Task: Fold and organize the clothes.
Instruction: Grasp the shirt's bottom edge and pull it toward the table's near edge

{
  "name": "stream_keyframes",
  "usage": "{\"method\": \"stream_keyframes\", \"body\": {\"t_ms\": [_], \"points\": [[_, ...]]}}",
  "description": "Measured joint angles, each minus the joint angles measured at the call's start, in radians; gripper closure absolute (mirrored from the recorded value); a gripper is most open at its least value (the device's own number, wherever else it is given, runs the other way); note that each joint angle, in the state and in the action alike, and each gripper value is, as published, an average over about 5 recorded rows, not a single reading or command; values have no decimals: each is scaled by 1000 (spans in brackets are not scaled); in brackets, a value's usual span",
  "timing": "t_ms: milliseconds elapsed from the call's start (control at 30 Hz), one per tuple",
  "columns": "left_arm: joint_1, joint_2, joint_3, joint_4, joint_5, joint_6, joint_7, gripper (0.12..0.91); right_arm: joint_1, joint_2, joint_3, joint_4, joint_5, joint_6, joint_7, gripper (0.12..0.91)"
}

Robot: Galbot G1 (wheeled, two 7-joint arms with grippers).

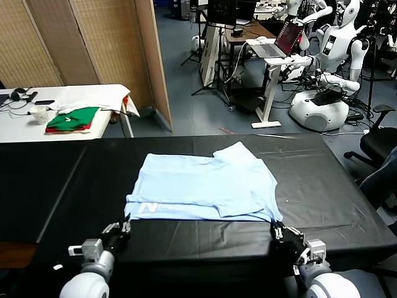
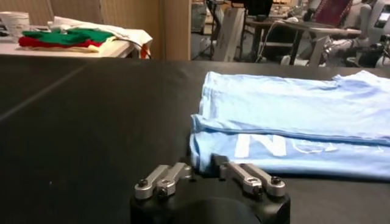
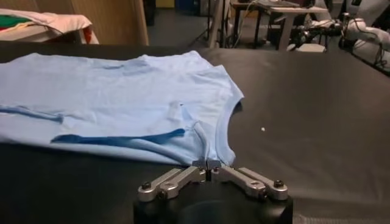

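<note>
The clothes are one pale light-blue T-shirt (image 1: 205, 186) lying partly folded on the black table (image 1: 329, 186), with white lettering near its front left corner. My left gripper (image 1: 122, 226) sits at that near left corner, and in the left wrist view the left gripper (image 2: 204, 165) is open at the edge of the T-shirt (image 2: 292, 115). At the near right corner is my right gripper (image 1: 278, 231). In the right wrist view the right gripper (image 3: 207, 163) has its tips pinched together on the hem of the T-shirt (image 3: 122, 97).
A white side table (image 1: 18, 127) at the back left carries green and red folded garments (image 1: 73, 119) and a mug (image 1: 39, 114). A folding screen (image 1: 93, 43) stands behind it. Other robots (image 1: 325, 93) and a desk with a laptop (image 1: 282, 40) are at the back right.
</note>
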Motion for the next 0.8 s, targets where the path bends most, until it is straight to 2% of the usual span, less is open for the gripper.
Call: {"method": "stream_keyframes", "body": {"t_ms": [300, 367, 467, 533, 667, 733, 800], "points": [[149, 13, -39, -102, 77, 26, -15, 880, -67, 0, 0, 95, -37, -40, 13, 881], [182, 7, -42, -123, 83, 32, -18, 880, -74, -1, 3, 109, -38, -45, 12, 848], [227, -4, -44, -151, 89, 39, -22, 846, -87, -6, 13, 130, -39, -59, 10, 704], [252, -11, -44, -167, 92, 43, -28, 756, -96, -10, 20, 149, -39, -72, 10, 572], [285, -25, -48, -197, 92, 61, -52, 475, -110, -14, 36, 191, -35, -86, 8, 326], [298, -32, -50, -212, 86, 76, -71, 362, -105, -17, 45, 208, -21, -80, 2, 216], [305, -39, -51, -228, 79, 96, -94, 235, -87, -22, 53, 216, 0, -66, -4, 156]]}}
